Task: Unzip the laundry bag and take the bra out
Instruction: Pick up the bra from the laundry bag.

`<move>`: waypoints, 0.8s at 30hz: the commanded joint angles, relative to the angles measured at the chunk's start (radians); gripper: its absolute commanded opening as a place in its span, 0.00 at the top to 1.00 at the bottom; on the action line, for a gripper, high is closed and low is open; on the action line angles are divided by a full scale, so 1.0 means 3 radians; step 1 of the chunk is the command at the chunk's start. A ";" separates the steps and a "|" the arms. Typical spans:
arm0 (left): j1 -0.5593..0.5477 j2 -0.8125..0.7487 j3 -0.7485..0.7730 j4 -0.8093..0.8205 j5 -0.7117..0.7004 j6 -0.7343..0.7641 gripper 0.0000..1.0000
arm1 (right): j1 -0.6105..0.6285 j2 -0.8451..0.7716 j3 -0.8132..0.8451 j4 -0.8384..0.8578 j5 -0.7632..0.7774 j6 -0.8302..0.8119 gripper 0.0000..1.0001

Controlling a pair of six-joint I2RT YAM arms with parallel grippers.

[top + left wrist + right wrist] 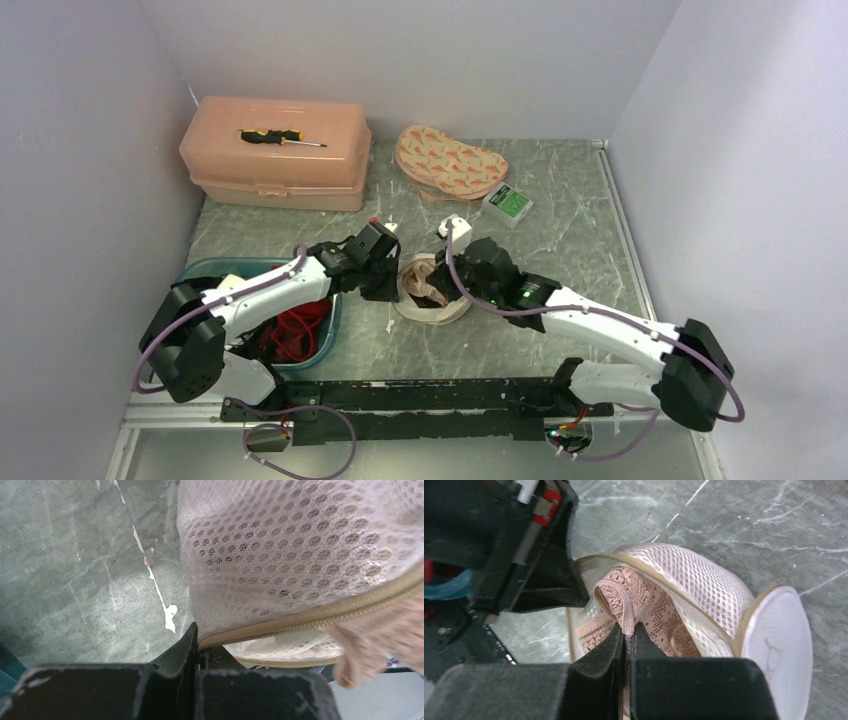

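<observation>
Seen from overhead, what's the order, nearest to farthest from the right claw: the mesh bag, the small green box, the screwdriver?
1. Mesh bag: at the right gripper, whose jaws are shut on a pink lace garment inside it.
2. Green box: farther back, to the right.
3. Screwdriver: far back left, on the peach toolbox.

bra in laundry bag, ctr table
</observation>
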 commanded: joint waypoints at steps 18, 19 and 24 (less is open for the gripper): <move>0.0008 0.0164 0.0069 0.0159 -0.0015 -0.0164 0.97 | -0.1040 -0.1213 -0.0447 0.0725 -0.2093 0.1074 1.00; 0.0008 0.0162 0.0069 0.0167 -0.0013 -0.0174 0.97 | -0.1058 -0.1234 -0.0492 0.0857 -0.2112 0.1154 1.00; 0.0011 0.0117 0.0066 0.0183 -0.0028 -0.0203 0.97 | -0.1115 -0.1399 -0.0624 0.1393 -0.2061 0.1415 1.00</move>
